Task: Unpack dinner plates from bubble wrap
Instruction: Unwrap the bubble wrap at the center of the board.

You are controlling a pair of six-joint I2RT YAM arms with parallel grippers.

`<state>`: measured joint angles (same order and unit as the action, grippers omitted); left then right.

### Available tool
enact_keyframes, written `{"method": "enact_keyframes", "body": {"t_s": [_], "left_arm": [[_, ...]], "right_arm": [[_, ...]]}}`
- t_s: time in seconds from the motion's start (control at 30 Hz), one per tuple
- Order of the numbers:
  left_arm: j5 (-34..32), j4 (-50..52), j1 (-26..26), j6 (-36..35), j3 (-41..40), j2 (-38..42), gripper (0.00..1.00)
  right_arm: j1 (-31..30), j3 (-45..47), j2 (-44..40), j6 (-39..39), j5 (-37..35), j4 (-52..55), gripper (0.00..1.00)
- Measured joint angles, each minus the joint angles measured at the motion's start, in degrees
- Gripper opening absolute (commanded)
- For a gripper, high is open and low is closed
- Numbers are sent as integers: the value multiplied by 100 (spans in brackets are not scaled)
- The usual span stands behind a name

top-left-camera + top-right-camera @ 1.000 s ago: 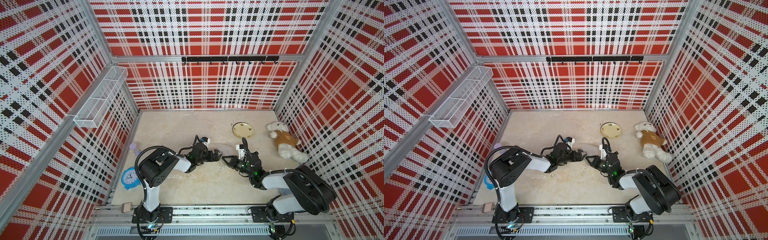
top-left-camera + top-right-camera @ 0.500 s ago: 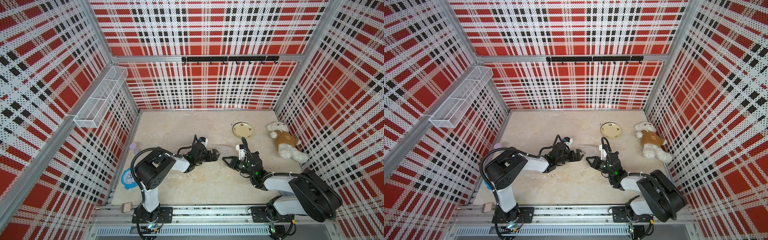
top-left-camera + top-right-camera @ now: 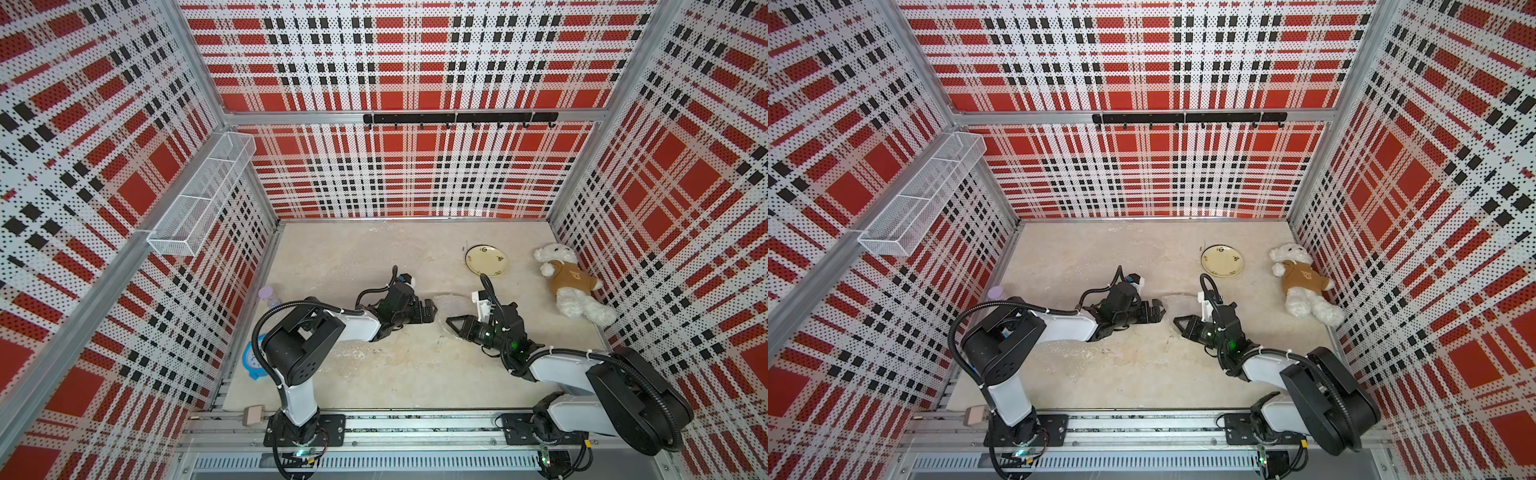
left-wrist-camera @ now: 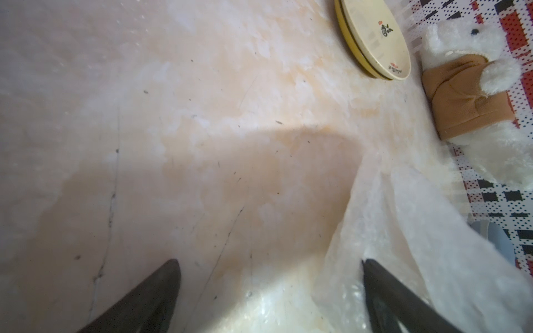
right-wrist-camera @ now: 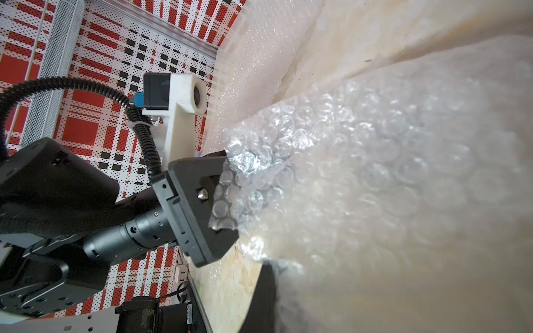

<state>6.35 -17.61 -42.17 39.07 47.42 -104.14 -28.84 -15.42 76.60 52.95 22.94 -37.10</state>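
1 plate (image 3: 486,260) in view: round, cream, thin yellow rim, small motifs. Bare, flat on tabletop (image 3: 395,382), far right. Wrap (image 3: 451,302): clear, bubbled, crumpled sheet, mid-tabletop, well apart from plate. 1 edge lifted, pinched in right hand (image 3: 449,321). What it covers: unclear.

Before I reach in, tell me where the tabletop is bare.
Bare: front-middle tabletop, from the bubble wrap to the front edge. Crowded: the centre, where left pincer and right pincer flank it; back right, plate and teddy bear; left edge, hourglass and clock.
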Motion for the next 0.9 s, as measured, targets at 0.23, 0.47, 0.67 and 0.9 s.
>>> {"method": "enact_keyframes", "body": {"t_s": [0.23,0.47,0.67,0.9], "left_arm": [[164,-136,-13,-15,0,-48,99],[382,-256,-42,-13,0,-92,100],[433,-437,-72,-15,0,-181,99],[522,-828,-92,-15,-2,-391,99]], "right_arm": [[0,-66,413,22,20,-271,0],[0,-74,483,26,24,-389,0],[0,-79,533,42,24,-481,0],[0,-87,533,63,59,-601,0]]}}
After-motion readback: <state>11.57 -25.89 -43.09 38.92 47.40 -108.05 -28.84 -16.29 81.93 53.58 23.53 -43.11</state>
